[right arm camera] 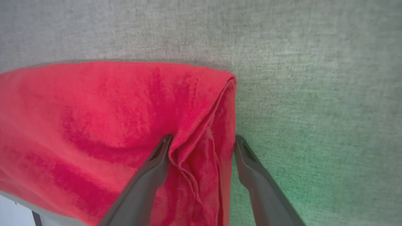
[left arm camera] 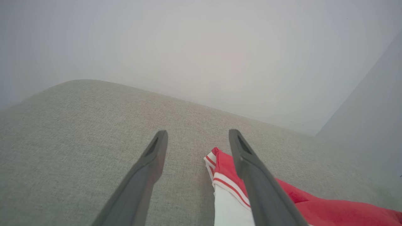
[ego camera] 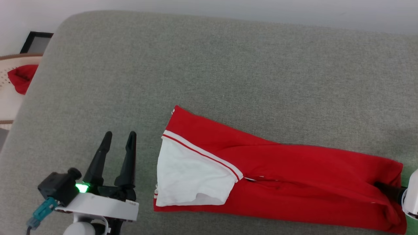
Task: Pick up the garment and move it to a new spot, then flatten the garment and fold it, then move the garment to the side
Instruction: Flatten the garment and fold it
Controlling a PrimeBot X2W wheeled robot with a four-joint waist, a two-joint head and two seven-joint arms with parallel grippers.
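Observation:
The garment (ego camera: 294,173) lies on the grey cushion (ego camera: 228,65) as a long red strip, folded lengthwise, with a white sleeve (ego camera: 189,176) and striped trim on top at its left end. My left gripper (ego camera: 119,133) stands open just left of that end, apart from the cloth. In the left wrist view the left gripper (left arm camera: 198,133) holds nothing, and the garment's trimmed corner (left arm camera: 224,163) lies beside the right finger. My right gripper (ego camera: 383,188) is at the strip's right end. In the right wrist view the right gripper (right arm camera: 202,138) is open and straddles the garment's (right arm camera: 94,119) end fold, one finger on the cloth, the other beside its edge.
The cushion's rounded left edge drops off near a woven pale seat (ego camera: 6,98) holding a small red cloth lump (ego camera: 21,76). A black frame (ego camera: 36,42) leans behind it. A pale wall runs along the cushion's far side.

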